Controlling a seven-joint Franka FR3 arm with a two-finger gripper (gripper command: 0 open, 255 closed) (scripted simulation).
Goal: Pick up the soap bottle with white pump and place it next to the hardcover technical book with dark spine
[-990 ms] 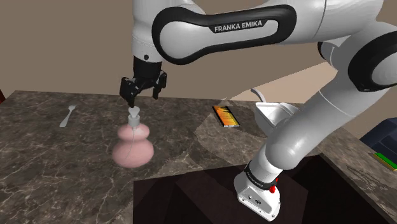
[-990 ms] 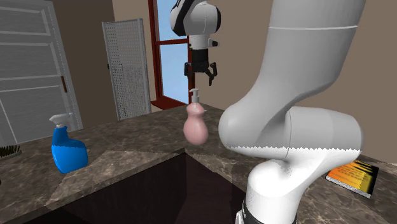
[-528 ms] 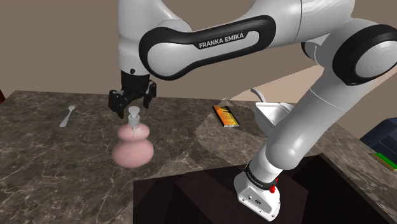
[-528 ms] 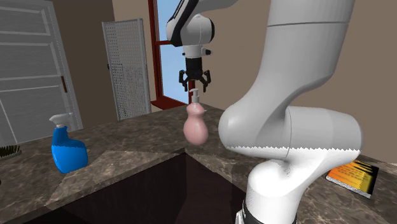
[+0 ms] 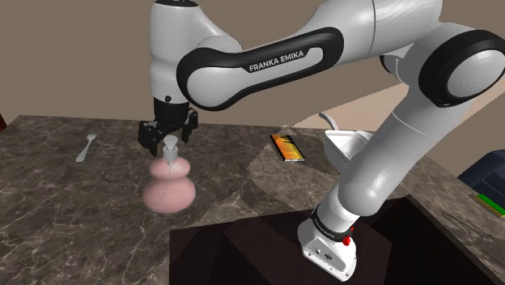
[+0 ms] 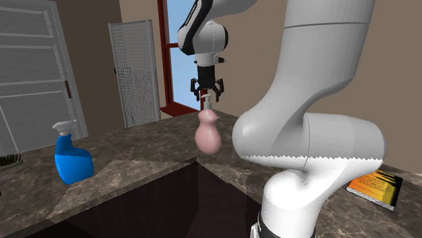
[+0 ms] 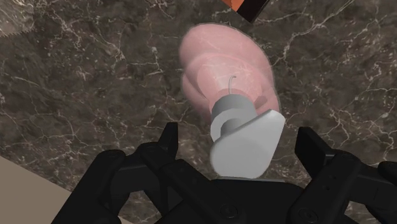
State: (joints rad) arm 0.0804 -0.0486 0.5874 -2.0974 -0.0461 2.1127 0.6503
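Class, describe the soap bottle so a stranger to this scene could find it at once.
Look on the dark veined counter, between the fork and the orange book. Directly under the open black gripper stands the soap bottle: the round pink one with a white pump, unlike the blue spray bottle.

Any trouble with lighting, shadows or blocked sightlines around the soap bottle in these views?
Shoulder view: flat, even light, no clear shadow under the pink soap bottle. Second exterior view: the gripper sits at the edge of the bright window, and the white arm covers much of the right side. Wrist view: the pump head looms close between the open fingers, hiding part of the bottle.
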